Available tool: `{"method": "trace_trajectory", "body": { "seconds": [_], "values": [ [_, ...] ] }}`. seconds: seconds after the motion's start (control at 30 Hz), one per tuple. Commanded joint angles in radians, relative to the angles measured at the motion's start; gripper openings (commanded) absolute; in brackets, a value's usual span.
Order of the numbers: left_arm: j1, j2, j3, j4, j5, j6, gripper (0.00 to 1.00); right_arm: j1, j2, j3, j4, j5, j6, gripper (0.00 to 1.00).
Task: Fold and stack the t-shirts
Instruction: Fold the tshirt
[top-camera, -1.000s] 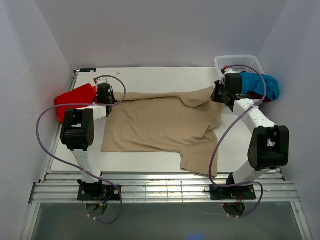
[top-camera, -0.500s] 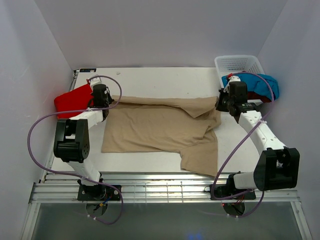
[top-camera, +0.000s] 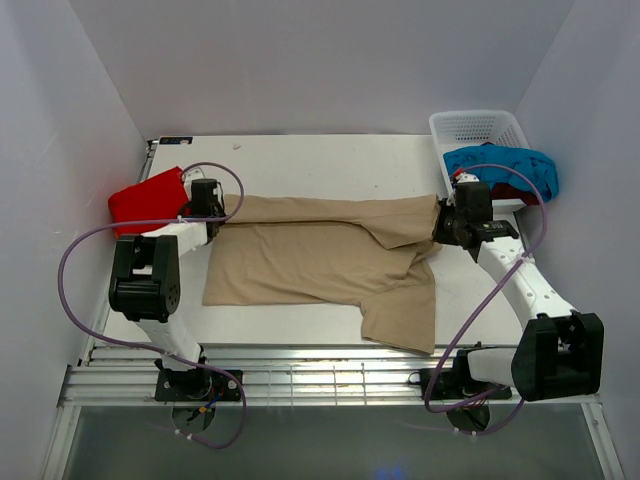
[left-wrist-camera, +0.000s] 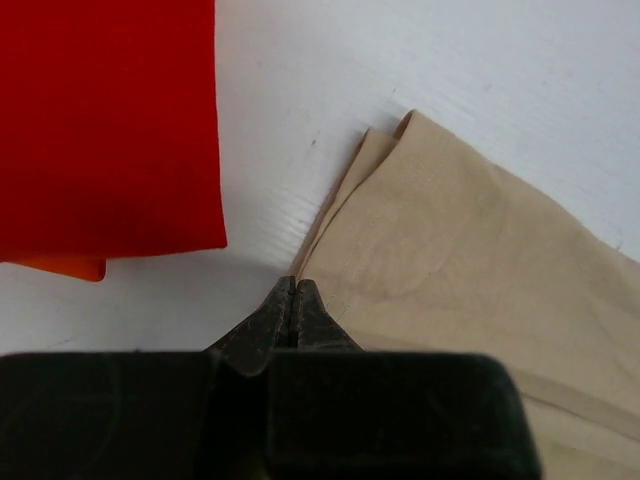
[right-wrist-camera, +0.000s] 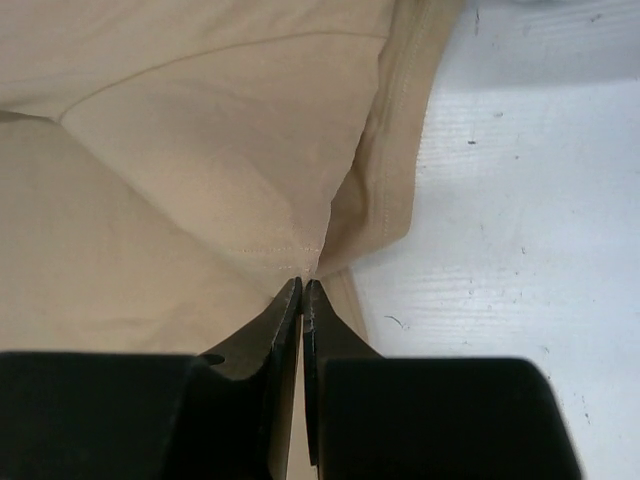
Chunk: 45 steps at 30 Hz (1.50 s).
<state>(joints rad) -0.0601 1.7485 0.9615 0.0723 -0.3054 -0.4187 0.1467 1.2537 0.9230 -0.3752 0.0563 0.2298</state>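
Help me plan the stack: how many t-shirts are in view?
4: tan one spread mid-table; red one folded at the left edge; turquoise one at the basket, dark red one under it. An orange sliver beneath the red may be a fifth.

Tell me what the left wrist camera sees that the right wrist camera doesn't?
Only the left wrist view shows the bright red t-shirt, lying flat with an orange piece peeking out beneath it. Only the right wrist view shows a stitched hem along the tan cloth's bunched edge. Both show the tan t-shirt, the white table, and black fingers pinched shut on the tan cloth: the left fingers at a corner, the right fingers at a seam.
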Motion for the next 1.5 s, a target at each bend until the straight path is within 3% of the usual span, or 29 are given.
{"method": "trace_trajectory", "body": {
  "seconds": [0.0, 0.03, 0.1, 0.2, 0.23, 0.33, 0.5, 0.6, 0.77, 0.87, 1.07, 1.47],
  "values": [
    [0.008, 0.012, 0.014, -0.057, -0.031, -0.017, 0.01, 0.008, -0.001, -0.016, -0.043, 0.084, 0.016, 0.08],
    [0.008, 0.022, 0.034, -0.089, -0.038, -0.018, 0.04, 0.010, 0.004, -0.018, -0.068, 0.105, 0.019, 0.08],
    [0.008, 0.054, 0.055, -0.133, -0.067, -0.034, 0.28, 0.010, 0.018, -0.030, -0.082, 0.166, 0.034, 0.08],
    [0.009, 0.056, 0.054, -0.160, -0.107, -0.061, 0.78, 0.011, 0.021, -0.035, -0.087, 0.214, 0.052, 0.15],
    [0.009, 0.048, 0.045, -0.154, -0.119, -0.077, 0.80, 0.013, 0.021, -0.032, -0.090, 0.218, 0.054, 0.24],
    [0.008, -0.012, -0.003, -0.135, -0.168, -0.103, 0.88, 0.031, -0.002, -0.006, -0.096, 0.218, 0.040, 0.34],
    [-0.013, -0.167, -0.072, -0.088, -0.158, -0.123, 0.86, 0.117, -0.046, 0.027, -0.055, 0.166, -0.003, 0.43],
    [-0.062, -0.242, -0.076, -0.080, -0.143, -0.115, 0.75, 0.139, -0.047, 0.004, 0.046, -0.042, -0.014, 0.43],
    [-0.125, -0.244, -0.053, -0.054, -0.112, -0.080, 0.53, 0.162, 0.074, -0.023, 0.111, -0.115, -0.021, 0.27],
    [-0.165, -0.250, -0.063, -0.055, -0.080, -0.081, 0.44, 0.195, 0.143, -0.026, 0.160, -0.139, -0.030, 0.25],
    [-0.198, -0.296, -0.118, -0.055, -0.044, -0.100, 0.63, 0.240, 0.292, 0.023, 0.173, -0.096, -0.047, 0.27],
    [-0.199, -0.388, -0.152, -0.063, -0.054, -0.069, 0.66, 0.271, 0.408, 0.088, 0.194, -0.018, -0.064, 0.27]
  ]
}}
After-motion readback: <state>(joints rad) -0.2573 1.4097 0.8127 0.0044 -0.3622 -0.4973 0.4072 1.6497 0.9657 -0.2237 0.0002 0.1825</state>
